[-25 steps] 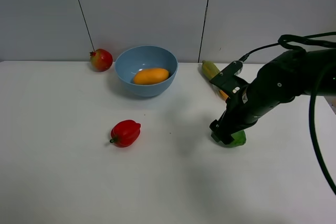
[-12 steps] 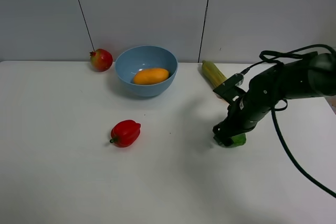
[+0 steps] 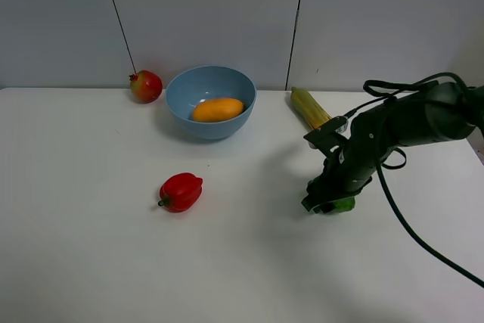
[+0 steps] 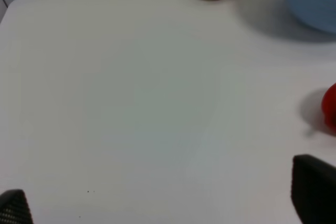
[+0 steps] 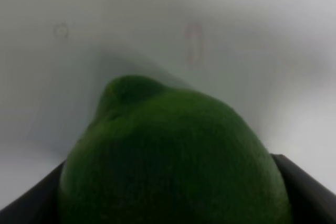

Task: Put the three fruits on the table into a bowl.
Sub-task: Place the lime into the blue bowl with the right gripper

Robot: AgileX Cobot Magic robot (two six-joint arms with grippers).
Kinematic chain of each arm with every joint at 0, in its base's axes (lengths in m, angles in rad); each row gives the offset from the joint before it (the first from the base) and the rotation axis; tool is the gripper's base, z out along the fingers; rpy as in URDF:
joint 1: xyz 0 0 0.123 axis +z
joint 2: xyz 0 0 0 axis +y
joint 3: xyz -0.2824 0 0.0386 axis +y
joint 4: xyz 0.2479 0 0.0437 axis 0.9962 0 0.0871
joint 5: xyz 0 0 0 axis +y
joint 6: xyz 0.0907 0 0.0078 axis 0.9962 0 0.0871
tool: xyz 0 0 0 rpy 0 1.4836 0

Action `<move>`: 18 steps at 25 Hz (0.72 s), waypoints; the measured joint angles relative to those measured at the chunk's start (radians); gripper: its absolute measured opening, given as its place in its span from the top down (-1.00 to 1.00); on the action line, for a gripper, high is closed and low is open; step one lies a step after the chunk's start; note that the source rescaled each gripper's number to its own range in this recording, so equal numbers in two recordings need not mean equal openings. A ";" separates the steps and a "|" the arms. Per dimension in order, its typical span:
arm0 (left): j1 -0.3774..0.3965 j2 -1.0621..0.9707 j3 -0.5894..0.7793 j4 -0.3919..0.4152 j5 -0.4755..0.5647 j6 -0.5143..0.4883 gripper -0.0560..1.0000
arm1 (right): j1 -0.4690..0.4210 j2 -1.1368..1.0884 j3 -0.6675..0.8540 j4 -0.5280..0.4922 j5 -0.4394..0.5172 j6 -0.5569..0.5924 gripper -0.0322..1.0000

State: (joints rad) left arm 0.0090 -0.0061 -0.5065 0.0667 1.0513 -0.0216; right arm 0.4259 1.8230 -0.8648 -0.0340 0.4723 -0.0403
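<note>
Lime (image 3: 344,203) grasp underway: right gripper (image 3: 326,203) fingers (image 5: 312,198) clamp it on the surface (image 3: 242,262); next, lift toward bowl (image 3: 175,104).

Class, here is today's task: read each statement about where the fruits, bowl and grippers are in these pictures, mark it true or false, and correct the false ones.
1. The mango lies inside the bowl. True.
2. The pomegranate is in the bowl too. False: it stands on the table, outside the bowl.
3. The green fruit sits between the fingers of the right gripper. True.
4. The left gripper holds the red bell pepper. False: it is open and empty; the pepper lies on the table.
</note>
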 joint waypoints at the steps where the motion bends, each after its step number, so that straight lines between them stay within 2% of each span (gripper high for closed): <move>1: 0.000 0.000 0.000 0.000 0.000 0.000 -1.00 | 0.000 -0.016 -0.038 0.017 0.024 0.008 0.83; 5: 0.000 0.000 0.000 0.000 0.000 0.000 -1.00 | 0.000 -0.065 -0.257 0.100 0.075 0.060 0.83; 9: 0.000 0.000 0.000 0.000 0.000 0.000 -1.00 | 0.000 -0.051 -0.511 0.169 0.078 0.126 0.83; 14: 0.000 0.000 0.000 0.000 0.000 0.000 -1.00 | 0.016 0.061 -0.771 0.196 0.042 0.190 0.83; 15: 0.000 0.000 0.000 0.000 0.000 0.000 -1.00 | 0.016 0.061 -0.771 0.196 0.042 0.190 0.83; 18: 0.000 0.000 0.000 0.000 0.000 0.000 -1.00 | 0.050 0.190 -0.898 0.214 0.047 0.200 0.83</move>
State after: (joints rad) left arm 0.0090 -0.0061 -0.5065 0.0667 1.0513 -0.0216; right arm 0.4759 2.0126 -1.7625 0.1799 0.5197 0.1593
